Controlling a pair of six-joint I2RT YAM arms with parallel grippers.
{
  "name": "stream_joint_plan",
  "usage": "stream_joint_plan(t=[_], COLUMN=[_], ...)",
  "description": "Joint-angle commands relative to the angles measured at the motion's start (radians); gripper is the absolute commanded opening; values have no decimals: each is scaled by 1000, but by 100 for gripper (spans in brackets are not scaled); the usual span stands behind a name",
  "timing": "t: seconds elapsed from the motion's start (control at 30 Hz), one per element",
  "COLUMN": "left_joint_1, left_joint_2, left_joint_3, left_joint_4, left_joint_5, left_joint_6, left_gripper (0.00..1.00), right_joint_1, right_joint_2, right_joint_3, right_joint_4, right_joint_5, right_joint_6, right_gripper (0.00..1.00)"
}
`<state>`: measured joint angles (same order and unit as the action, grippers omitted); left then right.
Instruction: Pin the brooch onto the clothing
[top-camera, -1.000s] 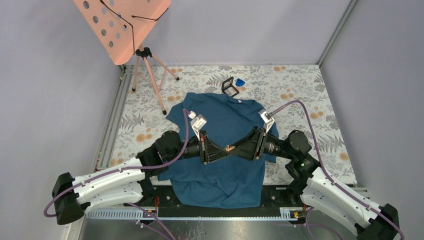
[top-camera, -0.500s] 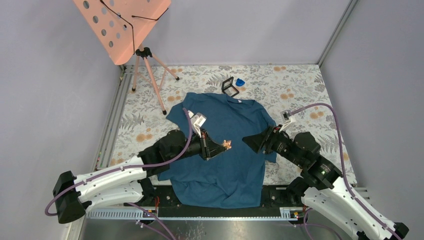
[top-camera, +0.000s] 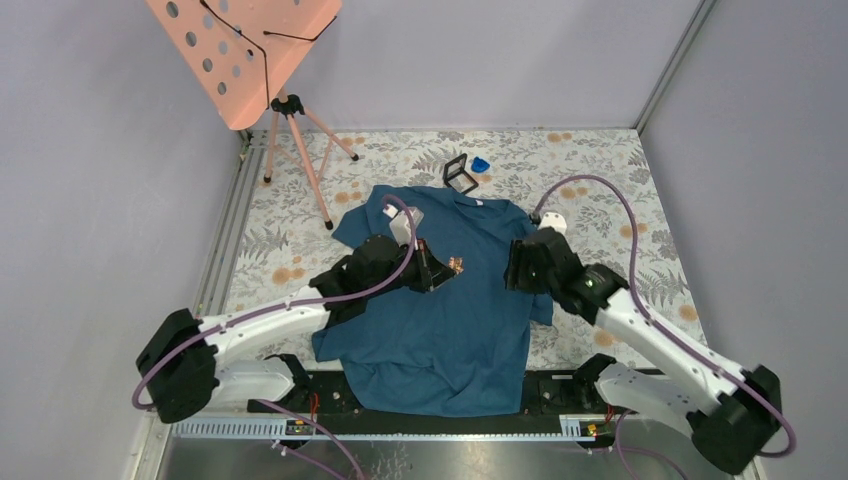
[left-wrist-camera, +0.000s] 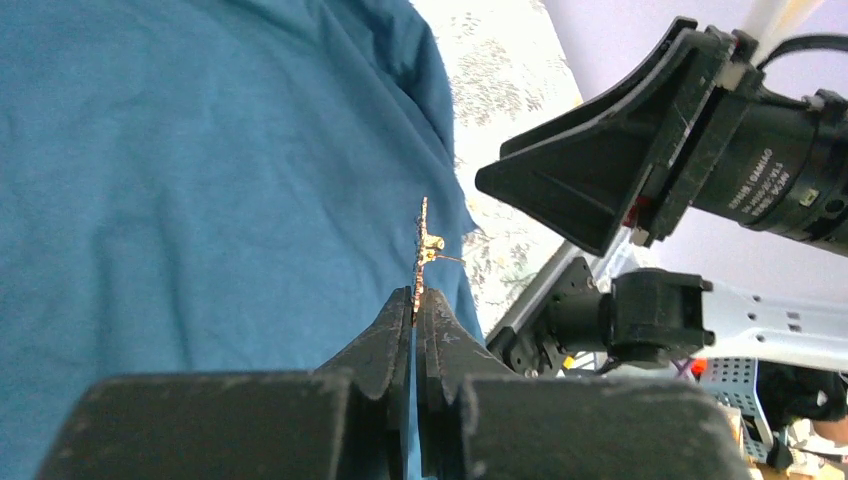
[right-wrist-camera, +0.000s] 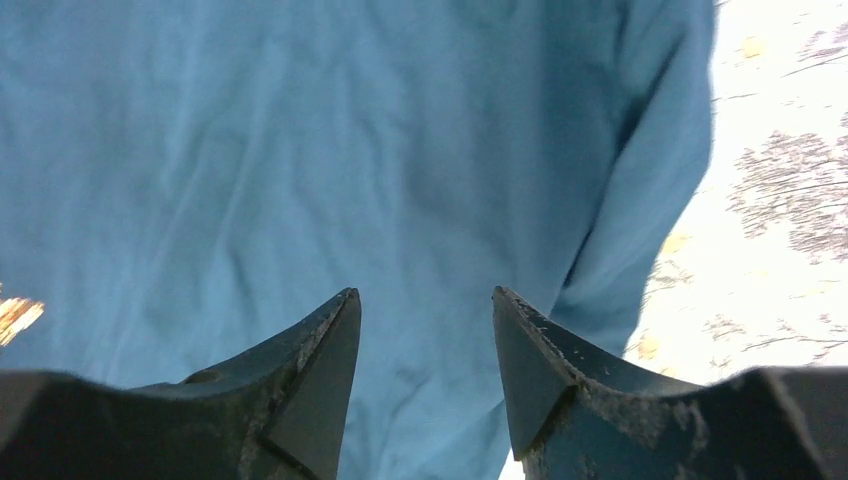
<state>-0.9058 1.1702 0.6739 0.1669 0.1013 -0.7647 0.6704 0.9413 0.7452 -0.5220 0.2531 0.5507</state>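
Observation:
The teal-blue T-shirt (top-camera: 450, 300) lies flat on the floral table, neck at the far side. My left gripper (top-camera: 450, 268) is shut on the tiny brooch (top-camera: 456, 265) and holds it over the shirt's chest. In the left wrist view the brooch (left-wrist-camera: 423, 240) stands edge-on from the shut fingertips (left-wrist-camera: 414, 298), its thin pin sticking out to the right, over the shirt (left-wrist-camera: 200, 180). My right gripper (top-camera: 512, 272) is open and empty over the shirt's right side, apart from the brooch. In the right wrist view its fingertips (right-wrist-camera: 425, 305) hover above the shirt (right-wrist-camera: 300, 150).
A black square case (top-camera: 459, 173) and a small blue object (top-camera: 481, 164) lie beyond the shirt's neck. A pink music stand on a tripod (top-camera: 290, 130) stands at the far left. The floral cloth (top-camera: 620, 200) shows beside the shirt's right sleeve.
The two grippers, first tip to tip at the brooch, have parted. The left has carried the brooch up the shirt toward the chest. The right has swung to the shirt's right side.

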Motion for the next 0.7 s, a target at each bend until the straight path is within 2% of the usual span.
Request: stream_joint_plan(t=[0.0,0.1,0.3,0.5,0.67], left_joint_1=[48,66,91,112,115], left_joint_2=[64,113,247,387,491], left_joint_3=[62,79,148,218,276], left_joint_4=[106,127,169,220,250], left_joint_5=[-13,-21,3,39,54], left_joint_6=[-10,-1,8,8,7], left_gripper=[0,0,0,0,0], right_joint_1=[-141,-205,-300,-336,-350], right_joint_2=[161,298,544,677,709], right_joint_3=[71,123,234,299,302], right_joint_4=[88,134,185,197,209], right_joint_5=[-12,-59,-170,-171,-166], right_joint_6=[-104,-144,-175,-193,-201], right_gripper=[57,55,44,38,36])
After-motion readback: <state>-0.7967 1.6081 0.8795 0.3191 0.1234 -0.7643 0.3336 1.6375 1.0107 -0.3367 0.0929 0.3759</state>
